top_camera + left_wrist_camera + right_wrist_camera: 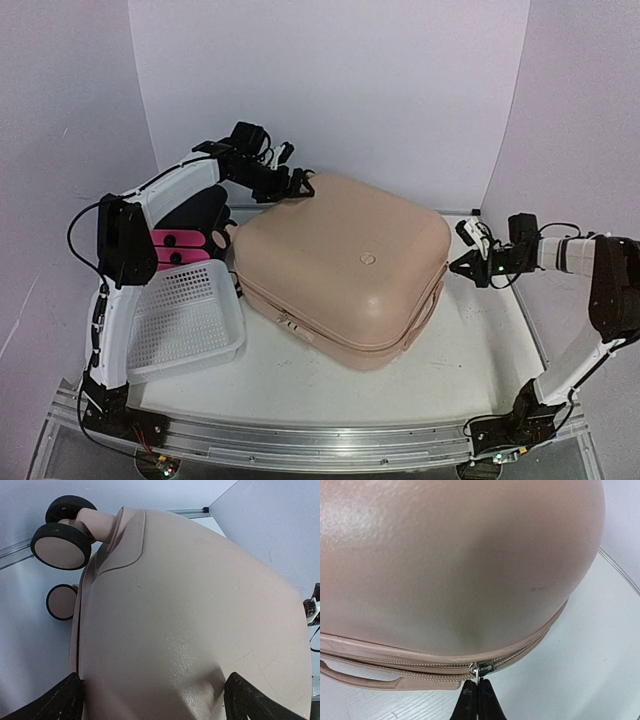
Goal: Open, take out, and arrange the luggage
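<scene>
The peach-pink luggage point(345, 265) lies flat in the middle of the table, shell closed. Its black wheels point(62, 545) point to the far left. My left gripper point(296, 184) is at that far-left corner, open wide. In the left wrist view its black fingers point(56, 700) stand on either side of the shell's rounded corner point(175, 630). My right gripper point(478, 682) is at the luggage's right side and is shut on the small metal zipper pull point(477, 670). The pull hangs from the slider point(489, 667) on the zip line.
A white mesh basket point(185, 315) sits against the luggage's left side. A black-and-pink drawer box point(185, 245) stands behind the basket. The luggage's side handle point(360, 677) runs just left of the slider. White walls close in the back and both sides.
</scene>
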Motion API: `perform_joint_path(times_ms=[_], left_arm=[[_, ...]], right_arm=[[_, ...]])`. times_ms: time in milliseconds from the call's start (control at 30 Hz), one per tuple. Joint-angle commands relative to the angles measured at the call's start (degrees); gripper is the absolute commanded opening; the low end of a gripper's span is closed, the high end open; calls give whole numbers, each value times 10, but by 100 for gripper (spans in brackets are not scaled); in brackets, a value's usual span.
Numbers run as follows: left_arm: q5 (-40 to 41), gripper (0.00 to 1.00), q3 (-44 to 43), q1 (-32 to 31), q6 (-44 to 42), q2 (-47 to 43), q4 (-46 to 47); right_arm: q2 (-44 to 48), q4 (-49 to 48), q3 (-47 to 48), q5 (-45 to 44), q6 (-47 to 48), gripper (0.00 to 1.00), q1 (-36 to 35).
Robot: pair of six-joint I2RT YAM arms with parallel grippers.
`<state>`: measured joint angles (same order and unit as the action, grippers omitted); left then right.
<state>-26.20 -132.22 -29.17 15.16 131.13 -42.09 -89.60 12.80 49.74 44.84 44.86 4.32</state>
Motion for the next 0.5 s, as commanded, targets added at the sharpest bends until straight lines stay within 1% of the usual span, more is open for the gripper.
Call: perform_joint_path(times_ms=[0, 67, 100, 167, 300, 367, 433, 467], left_arm=[[-6, 97, 51, -8, -73, -20, -61], [-8, 96, 44, -12, -89, -10, -75], [-4, 95, 41, -15, -98, -4, -79], [13, 95, 30, -21, -110, 9, -88], [22, 93, 10, -29, -131, 34, -95], [37, 93, 9, -33, -148, 40, -96], [44, 93, 7, -36, -170, 47, -97], [46, 93, 7, -38, -176, 49, -97]], right_arm=[[18, -21, -4, 44, -81, 0, 42], [1, -18, 12, 62, -93, 0, 61], [-13, -1, 27, 73, -85, 0, 69], [-41, 39, 62, 107, -44, 0, 80], [-106, 48, 131, 144, 6, 0, 103], [-154, 63, 190, 160, 23, 0, 105], [-204, 128, 258, 182, 76, 0, 105], [-227, 144, 287, 192, 93, 0, 104]])
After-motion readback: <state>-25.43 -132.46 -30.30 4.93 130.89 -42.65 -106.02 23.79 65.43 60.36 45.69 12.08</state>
